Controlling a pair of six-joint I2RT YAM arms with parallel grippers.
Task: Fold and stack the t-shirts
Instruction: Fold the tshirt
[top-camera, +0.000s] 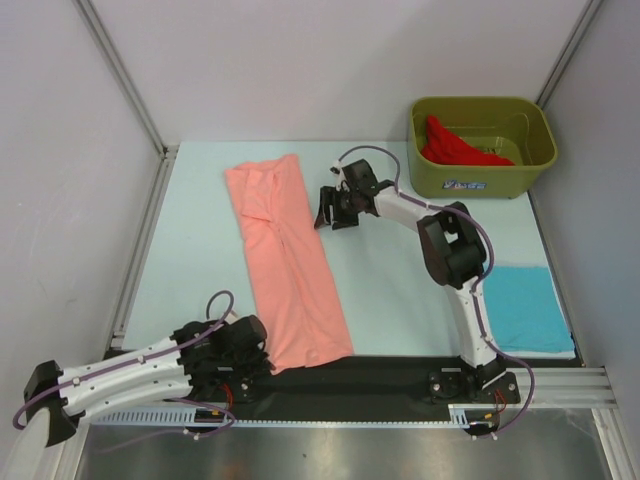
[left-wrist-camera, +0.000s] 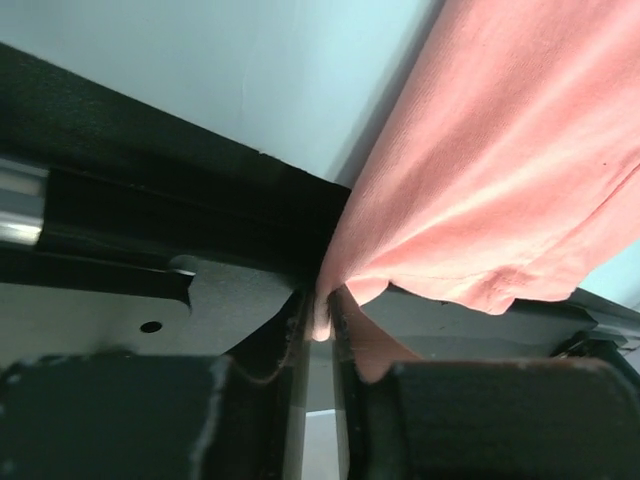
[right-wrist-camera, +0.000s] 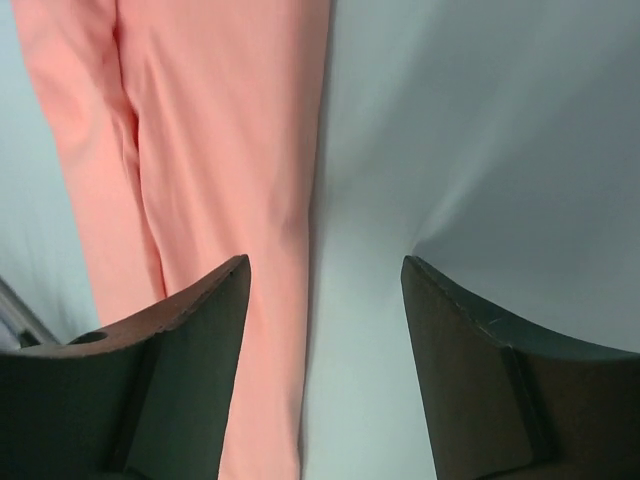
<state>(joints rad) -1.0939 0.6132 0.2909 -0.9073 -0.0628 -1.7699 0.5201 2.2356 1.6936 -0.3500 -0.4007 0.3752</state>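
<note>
Left gripper clamped on the near-left corner of the salmon t-shirt, which lies as a long strip left of centre on the desk. Right gripper open, just right of its far end. I'd grab the near-right corner too, lift level, and fold near to far.

The pink shirt was soft, matt knitted cloth. The tub was smooth green plastic with a slight sheen. The table looked matt and smooth. The right gripper had matt black fingers, probably plastic, scuffed at the edges. The near ledge was brushed metal.
</note>
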